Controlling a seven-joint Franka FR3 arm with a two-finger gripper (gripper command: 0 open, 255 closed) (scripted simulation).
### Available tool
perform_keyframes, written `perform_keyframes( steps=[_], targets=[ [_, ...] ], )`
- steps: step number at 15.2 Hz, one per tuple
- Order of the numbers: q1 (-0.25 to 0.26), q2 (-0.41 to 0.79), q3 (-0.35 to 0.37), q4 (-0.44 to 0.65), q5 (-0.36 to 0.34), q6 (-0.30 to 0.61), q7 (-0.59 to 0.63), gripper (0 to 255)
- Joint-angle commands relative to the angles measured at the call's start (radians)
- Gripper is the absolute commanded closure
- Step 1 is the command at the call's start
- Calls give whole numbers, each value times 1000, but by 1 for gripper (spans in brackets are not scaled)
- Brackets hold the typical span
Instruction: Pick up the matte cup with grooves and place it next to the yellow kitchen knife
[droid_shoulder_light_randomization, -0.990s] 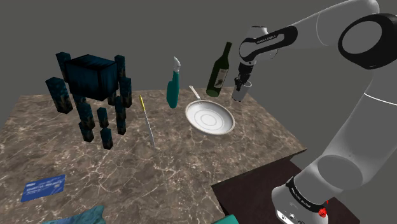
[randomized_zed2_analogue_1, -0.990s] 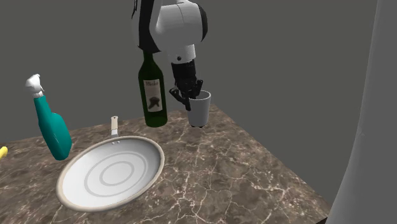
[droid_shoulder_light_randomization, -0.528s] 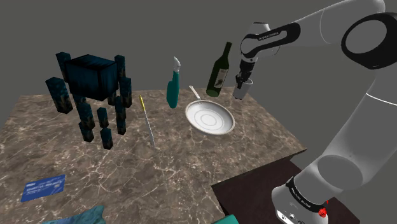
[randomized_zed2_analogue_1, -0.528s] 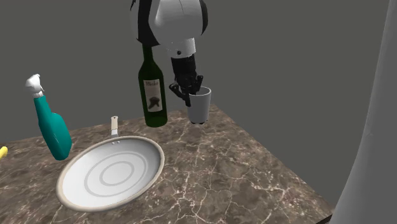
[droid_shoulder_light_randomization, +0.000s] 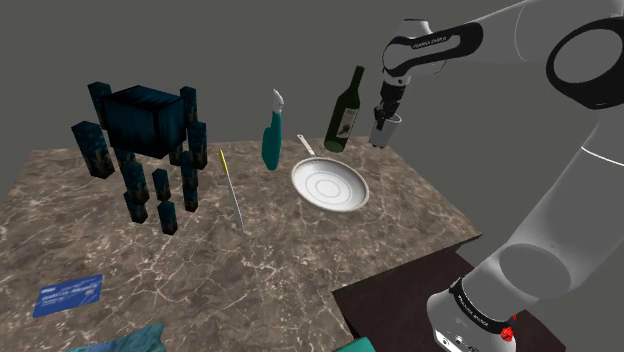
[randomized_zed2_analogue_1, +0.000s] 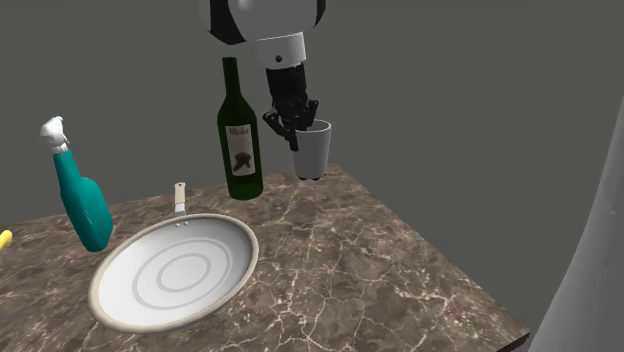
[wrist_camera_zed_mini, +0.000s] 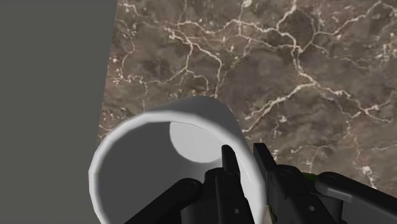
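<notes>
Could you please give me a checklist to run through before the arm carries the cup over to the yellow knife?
1. Grasp: the pincer clasps the rim of the cup, one finger inside and one outside: ok.
2. Cup lifted clear of the table: ok.
3. Cup roughly upright: ok.
4. Side clearance: the wine bottle stands close beside the cup, likely risky: not ok.
5. Bare table beside the knife, toward the pan: ok.
6. Grip firm enough for travel: cannot tell.
</notes>
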Motion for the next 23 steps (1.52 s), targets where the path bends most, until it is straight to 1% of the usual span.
perform_keyframes(
  steps=[1, 12, 23],
  targets=[
    [-1, -13, -2, 13, -2, -25, -5, 255],
    [1, -44, -2, 121, -3, -164, -16, 255],
    [2, -50, -2, 262, -1, -309, -31, 255]
  ],
)
